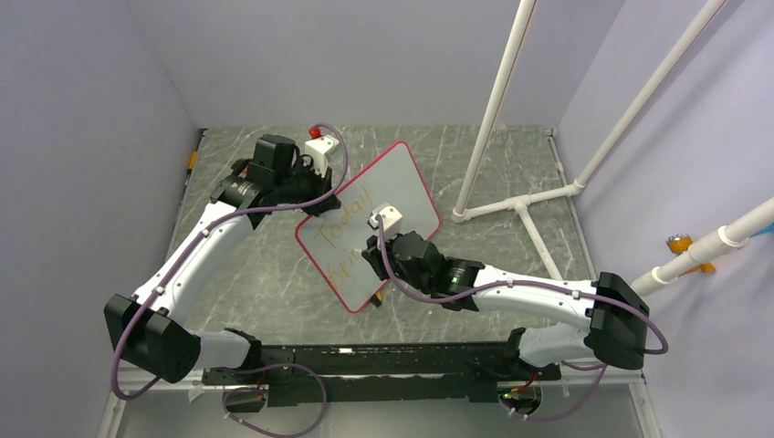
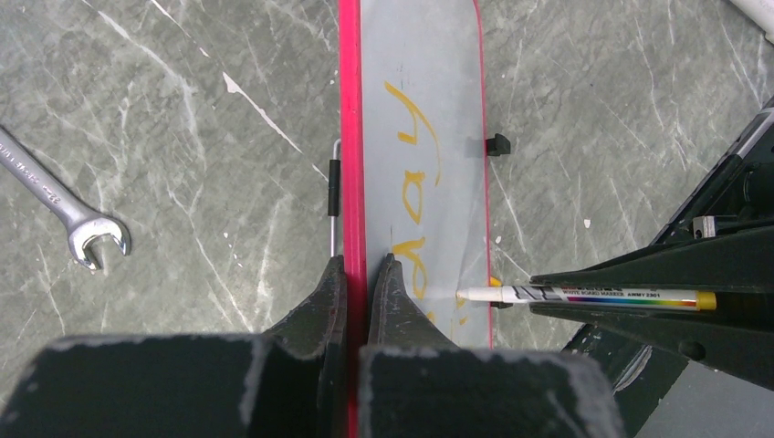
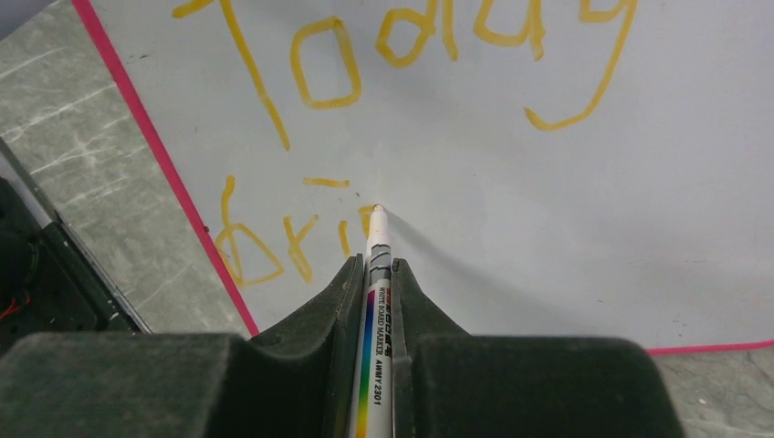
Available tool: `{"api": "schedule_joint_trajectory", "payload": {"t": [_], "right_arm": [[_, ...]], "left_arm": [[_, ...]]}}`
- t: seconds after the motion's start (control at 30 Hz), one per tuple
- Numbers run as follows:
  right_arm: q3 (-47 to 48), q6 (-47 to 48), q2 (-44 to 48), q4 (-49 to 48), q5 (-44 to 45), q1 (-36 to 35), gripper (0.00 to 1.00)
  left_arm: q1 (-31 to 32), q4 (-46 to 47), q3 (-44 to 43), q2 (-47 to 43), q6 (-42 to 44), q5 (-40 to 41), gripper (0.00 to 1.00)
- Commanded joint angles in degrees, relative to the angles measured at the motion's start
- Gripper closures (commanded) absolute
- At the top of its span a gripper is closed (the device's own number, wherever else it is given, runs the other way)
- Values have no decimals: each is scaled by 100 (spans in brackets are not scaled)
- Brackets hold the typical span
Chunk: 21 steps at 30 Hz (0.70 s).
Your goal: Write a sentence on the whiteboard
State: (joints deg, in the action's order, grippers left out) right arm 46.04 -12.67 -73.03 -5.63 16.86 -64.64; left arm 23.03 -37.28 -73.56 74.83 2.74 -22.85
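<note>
Left pincer (image 2: 360,265) clamped on pink-framed white whiteboard (image 2: 429,73), right pincer (image 3: 377,266) gripping marker (image 3: 376,319) — tip at orange sentence (image 3: 259,87), "Today bri"

pipe frame (image 1: 520,203) standing right of whiteboard (image 1: 406,182), wrench (image 2: 50,192) flat near board's edge

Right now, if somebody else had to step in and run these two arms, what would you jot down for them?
Left end effector: shut on the red edge of the whiteboard, holding it propped up at a tilt.
Right end effector: shut on the marker, tip at the board on the second line.
Done: of the sentence, "Today" is written, and roughly "bri" is begun below it.
Left: the rest of the sentence.
Note: a wrench lies on the table beside the board.
</note>
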Motion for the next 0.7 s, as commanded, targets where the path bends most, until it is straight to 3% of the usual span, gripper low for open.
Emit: {"api": "schedule_joint_trajectory", "payload": {"t": [0.0,0.67], "right_arm": [[213,-74,7,34,410,75,100],[-224,-404,184,181,130,101,100]], "left_arm": [[-9,-291,122,23,616,996,100],[-9,-292,121,41,619,1002,100]]}}
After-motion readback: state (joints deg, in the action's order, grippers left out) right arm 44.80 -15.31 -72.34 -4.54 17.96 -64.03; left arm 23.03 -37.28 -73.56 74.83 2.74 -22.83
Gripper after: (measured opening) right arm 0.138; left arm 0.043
